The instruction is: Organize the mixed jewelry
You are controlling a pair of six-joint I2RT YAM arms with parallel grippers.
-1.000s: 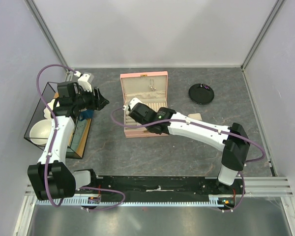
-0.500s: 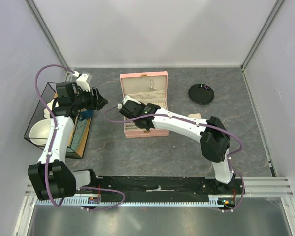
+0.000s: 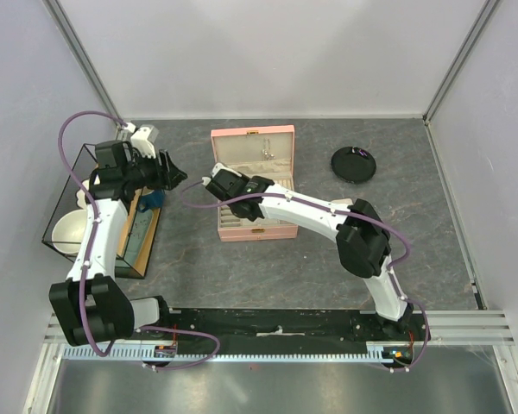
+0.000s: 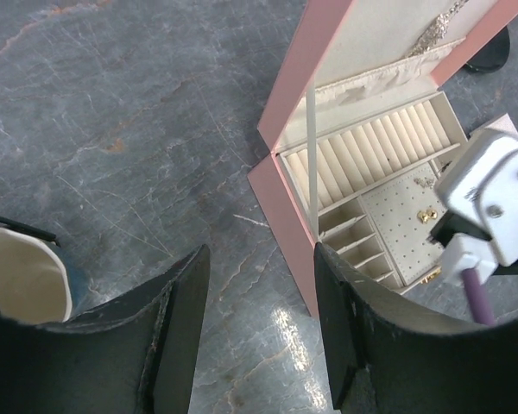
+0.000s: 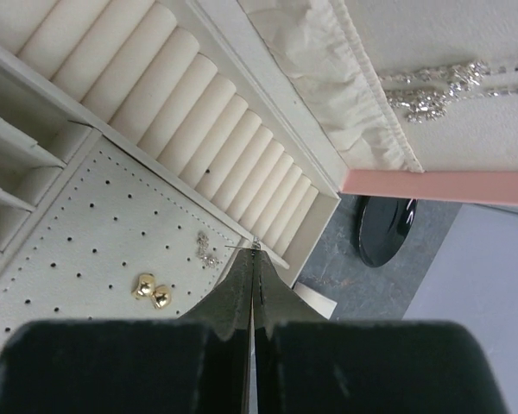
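The pink jewelry box [image 3: 252, 141] stands open mid-table, its cream tray [image 5: 78, 250] under my right wrist. My right gripper [image 5: 254, 250] is shut, pinching a tiny silvery earring [image 5: 255, 245] by its pin just above the perforated panel, near the ring rolls [image 5: 181, 103]. On that panel lie a pair of gold studs [image 5: 151, 291] and a small sparkly piece [image 5: 205, 250]. Sparkly chains [image 5: 432, 90] hang inside the lid. My left gripper [image 4: 261, 252] hovers open over bare table left of the box [image 4: 285, 216], holding nothing.
A round black disc [image 3: 353, 164] lies right of the box, a small beige pad [image 5: 315, 300] near the tray's corner. A black wire frame [image 3: 62, 198] with a white bowl [image 3: 62, 233] sits at the far left. Walls enclose the table.
My right arm has folded in, carrying its wrist leftwards over the box tray. The left arm has barely shifted.
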